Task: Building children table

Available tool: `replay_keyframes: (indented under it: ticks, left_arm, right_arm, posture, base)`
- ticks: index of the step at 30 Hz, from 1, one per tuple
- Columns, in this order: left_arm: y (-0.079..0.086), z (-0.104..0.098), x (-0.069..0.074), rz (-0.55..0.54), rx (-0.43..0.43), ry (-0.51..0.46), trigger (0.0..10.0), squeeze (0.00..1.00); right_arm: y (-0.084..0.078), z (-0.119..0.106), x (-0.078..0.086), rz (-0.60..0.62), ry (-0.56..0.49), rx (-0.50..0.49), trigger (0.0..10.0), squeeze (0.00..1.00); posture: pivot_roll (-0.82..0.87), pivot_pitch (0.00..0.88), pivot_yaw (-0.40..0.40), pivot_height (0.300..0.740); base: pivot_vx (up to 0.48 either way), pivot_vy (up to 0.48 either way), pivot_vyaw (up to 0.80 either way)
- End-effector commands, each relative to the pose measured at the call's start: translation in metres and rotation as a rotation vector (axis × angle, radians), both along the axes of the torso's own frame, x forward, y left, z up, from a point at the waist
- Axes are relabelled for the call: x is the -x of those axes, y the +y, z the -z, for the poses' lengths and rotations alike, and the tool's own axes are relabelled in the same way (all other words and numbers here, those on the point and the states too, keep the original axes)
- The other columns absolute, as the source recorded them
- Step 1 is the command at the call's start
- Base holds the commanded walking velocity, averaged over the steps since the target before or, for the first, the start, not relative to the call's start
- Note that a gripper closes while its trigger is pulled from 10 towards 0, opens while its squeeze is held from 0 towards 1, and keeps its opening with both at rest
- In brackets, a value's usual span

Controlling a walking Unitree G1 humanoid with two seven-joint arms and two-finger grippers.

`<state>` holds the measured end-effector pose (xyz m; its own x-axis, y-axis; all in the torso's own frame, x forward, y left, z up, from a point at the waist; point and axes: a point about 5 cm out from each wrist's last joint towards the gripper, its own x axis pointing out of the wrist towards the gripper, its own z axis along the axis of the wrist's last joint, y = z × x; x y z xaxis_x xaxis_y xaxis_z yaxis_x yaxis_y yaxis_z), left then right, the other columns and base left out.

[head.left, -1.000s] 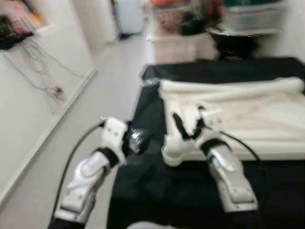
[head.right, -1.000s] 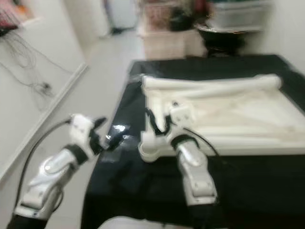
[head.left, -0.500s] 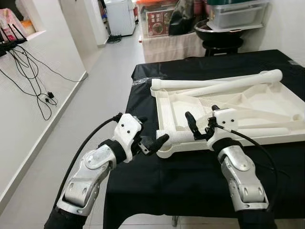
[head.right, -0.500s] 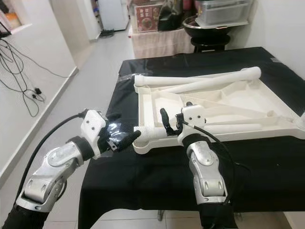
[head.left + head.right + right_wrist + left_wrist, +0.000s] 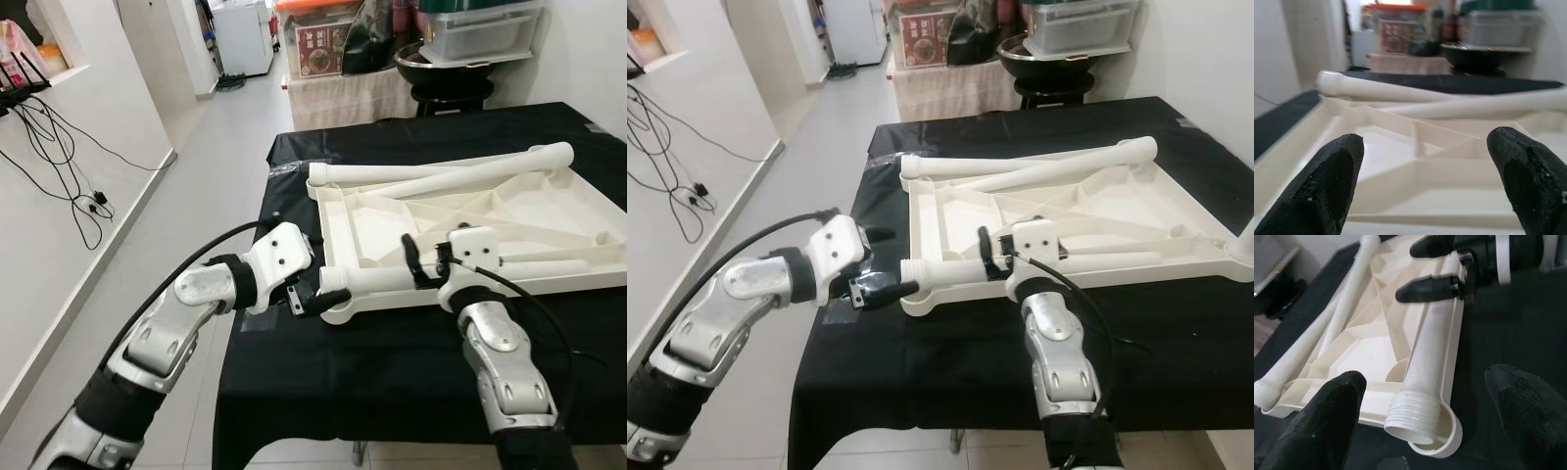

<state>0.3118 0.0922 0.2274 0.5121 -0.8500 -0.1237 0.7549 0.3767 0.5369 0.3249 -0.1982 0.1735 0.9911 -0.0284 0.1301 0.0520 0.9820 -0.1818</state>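
The left gripper (image 5: 1420,426) was spread wide, empty, facing the threaded end of a cream leg (image 5: 1432,352). The right gripper (image 5: 423,262) was held open over that leg. The upturned tabletop (image 5: 470,211) lay on a black-covered table (image 5: 392,352), with two more legs (image 5: 441,166) across it.

Readable text: none.
Red box (image 5: 328,47) far beyond the left gripper (image 5: 315,294): print too small to read.
Tabletop (image 5: 470,211): unmarked.
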Motion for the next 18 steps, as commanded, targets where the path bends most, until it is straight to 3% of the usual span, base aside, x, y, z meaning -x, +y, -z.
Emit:
replay_keyframes:
  ticks: [1, 4, 5, 7, 10, 14, 16, 17, 18]
  left_arm:
    - [0.001, 0.001, -0.004, 0.013, -0.064, -0.012, 10.0, 0.00]
    - [-0.001, -0.004, -0.009, 0.032, -0.091, -0.019, 10.0, 0.00]
    - [-0.003, -0.006, -0.014, 0.054, -0.143, -0.020, 10.0, 0.00]
    - [-0.003, -0.006, -0.014, 0.054, -0.143, -0.020, 10.0, 0.00]
    - [-0.006, -0.011, -0.025, 0.088, -0.276, -0.021, 10.0, 0.00]
    - [-0.006, -0.018, -0.033, 0.105, -0.341, -0.022, 10.0, 0.00]
    - [-0.005, -0.018, -0.036, 0.112, -0.388, 0.000, 10.0, 0.00]
    - [-0.002, -0.015, -0.040, 0.100, -0.456, 0.038, 10.0, 0.00]
    - [-0.002, -0.015, -0.040, 0.100, -0.456, 0.038, 10.0, 0.00]
  right_arm:
    - [0.001, 0.002, -0.002, 0.001, 0.025, -0.015, 10.0, 0.00]
    - [0.001, 0.002, -0.002, 0.007, 0.026, -0.011, 10.0, 0.00]
    - [0.001, 0.001, -0.003, 0.010, 0.019, -0.010, 10.0, 0.00]
    - [0.001, 0.001, -0.003, 0.010, 0.019, -0.010, 10.0, 0.00]
    - [0.003, 0.000, -0.004, 0.016, 0.005, -0.004, 10.0, 0.00]
    - [0.004, -0.001, -0.005, 0.016, 0.009, -0.003, 10.0, 0.00]
    - [0.004, -0.001, -0.005, 0.015, 0.010, -0.003, 10.0, 0.00]
    - [0.005, -0.001, -0.005, 0.014, 0.010, -0.003, 10.0, 0.00]
    - [0.005, -0.001, -0.005, 0.014, 0.010, -0.003, 10.0, 0.00]
  posture:
    - [-0.06, 0.041, 0.117, 0.740]
    - [-0.06, 0.038, 0.124, 0.740]
    - [-0.05, 0.033, 0.125, 0.740]
    - [-0.05, 0.033, 0.125, 0.740]
    - [-0.04, 0.032, 0.125, 0.740]
    - [-0.05, 0.033, 0.126, 0.740]
    - [-0.05, 0.034, 0.127, 0.740]
    - [-0.05, 0.036, 0.130, 0.740]
    - [-0.05, 0.036, 0.130, 0.740]
  base:
    - [0.000, 0.000, -0.80]
    - [0.000, 0.000, -0.80]
    - [0.000, 0.000, -0.80]
    - [0.000, 0.000, -0.80]
    - [0.000, 0.000, 0.00]
    - [0.000, 0.000, 0.00]
    - [0.000, 0.000, 0.00]
    - [0.000, 0.000, 0.00]
    - [0.000, 0.000, 0.00]
